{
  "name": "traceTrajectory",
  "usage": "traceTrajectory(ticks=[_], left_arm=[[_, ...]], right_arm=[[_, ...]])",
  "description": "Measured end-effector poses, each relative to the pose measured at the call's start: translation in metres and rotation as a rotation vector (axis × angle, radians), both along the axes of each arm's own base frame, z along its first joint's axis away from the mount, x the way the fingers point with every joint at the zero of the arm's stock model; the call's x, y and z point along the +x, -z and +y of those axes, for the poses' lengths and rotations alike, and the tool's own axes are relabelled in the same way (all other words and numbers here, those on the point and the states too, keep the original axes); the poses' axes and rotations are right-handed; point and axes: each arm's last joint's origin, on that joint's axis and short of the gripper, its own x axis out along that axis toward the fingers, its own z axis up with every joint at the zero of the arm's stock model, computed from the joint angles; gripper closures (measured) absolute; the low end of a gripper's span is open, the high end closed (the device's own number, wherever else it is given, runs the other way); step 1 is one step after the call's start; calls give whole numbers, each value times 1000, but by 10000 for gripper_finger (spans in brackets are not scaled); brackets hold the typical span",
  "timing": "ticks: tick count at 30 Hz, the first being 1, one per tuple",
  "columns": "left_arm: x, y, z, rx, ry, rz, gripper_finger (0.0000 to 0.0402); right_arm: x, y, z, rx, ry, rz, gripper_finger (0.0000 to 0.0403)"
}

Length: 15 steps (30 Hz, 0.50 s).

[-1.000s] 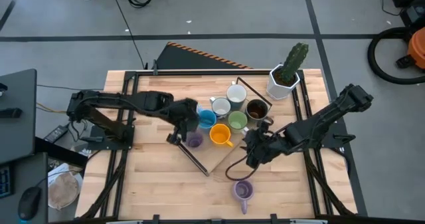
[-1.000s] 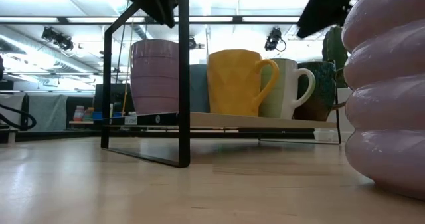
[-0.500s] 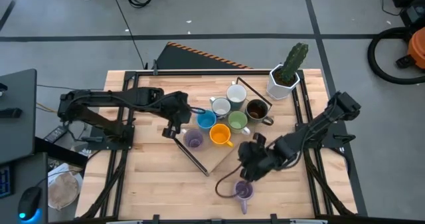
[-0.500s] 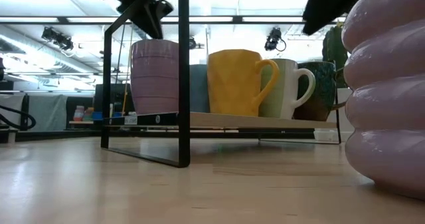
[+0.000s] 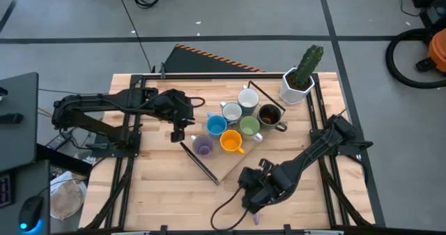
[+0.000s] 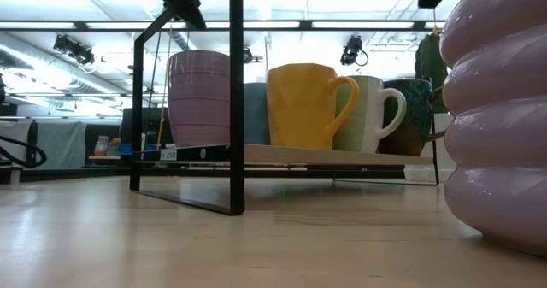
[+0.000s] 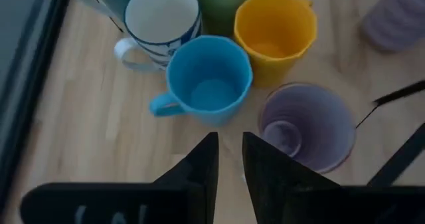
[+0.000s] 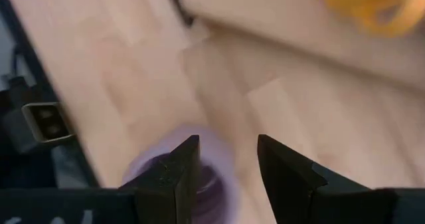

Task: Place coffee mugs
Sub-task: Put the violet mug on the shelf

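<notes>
Hovering near the table's front edge, right pincer (image 8: 226, 164) gapes over purple mug (image 8: 212, 184).

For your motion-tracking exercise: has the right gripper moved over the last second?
Yes. In the high view the right gripper has moved away from the orange mug, toward the table's near edge, over the lone purple mug.

Glossy ceramic mugs (image 7: 208, 82) sit on a pale matt wooden table (image 5: 153, 186) with a thin black metal frame (image 6: 235, 100).

Seven mugs (image 5: 230, 127) upright, clustered; lavender mug (image 8: 189, 177) apart.
</notes>
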Motion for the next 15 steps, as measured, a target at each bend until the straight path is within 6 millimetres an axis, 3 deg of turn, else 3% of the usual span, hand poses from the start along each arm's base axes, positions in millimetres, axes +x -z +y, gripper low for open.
traceTrajectory(ticks=[8, 15], left_arm=[[-18, -15, -6, -93, 58, -72, 328], [-35, -28, -8, -99, 55, -131, 328]], right_arm=[[19, -3, 20, 152, 48, 28, 245], [17, 4, 40, 229, 156, 99, 245]])
